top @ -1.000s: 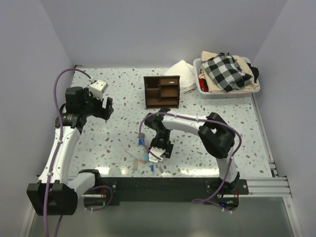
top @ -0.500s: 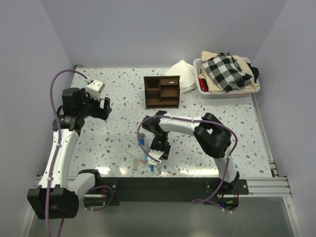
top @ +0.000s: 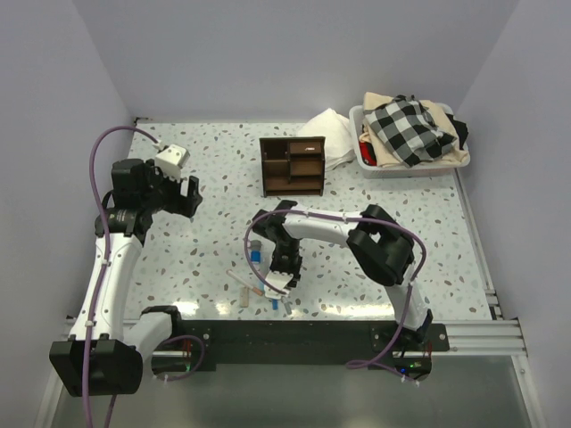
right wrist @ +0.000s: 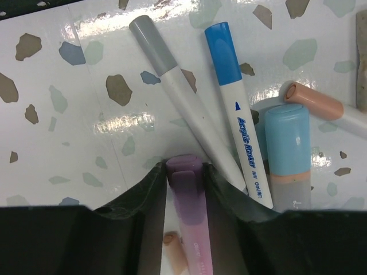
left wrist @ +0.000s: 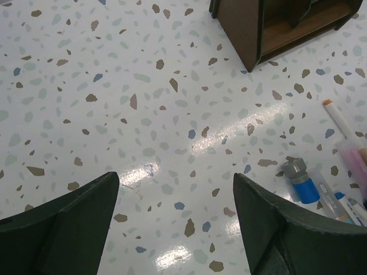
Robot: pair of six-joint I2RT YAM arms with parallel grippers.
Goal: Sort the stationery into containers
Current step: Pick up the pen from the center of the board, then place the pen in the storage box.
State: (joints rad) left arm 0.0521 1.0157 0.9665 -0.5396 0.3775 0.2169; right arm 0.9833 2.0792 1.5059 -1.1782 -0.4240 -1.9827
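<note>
The stationery lies in a small pile (top: 263, 285) near the table's front edge. My right gripper (right wrist: 184, 169) is down in that pile, its jaws pressed on both sides of the purple cap of a pink marker (right wrist: 189, 212). Beside it lie a grey-capped white marker (right wrist: 183, 97), a blue-capped marker (right wrist: 235, 109), a light-blue-capped piece (right wrist: 287, 143) and an orange cap (right wrist: 312, 100). The dark brown wooden organizer (top: 292, 165) stands at mid-back. My left gripper (left wrist: 175, 177) hovers open over bare table, left of the organizer (left wrist: 246, 28), with a blue-capped piece (left wrist: 302, 186) at its right.
A white bin (top: 393, 171) piled with checkered cloth stands at the back right. A white cloth (top: 330, 134) lies between it and the organizer. Walls close in the table on three sides. The right arm arches over the table's middle.
The right gripper's jaws have narrowed onto the pink marker's cap, and the arm has shifted slightly left. The left arm stayed almost still.
</note>
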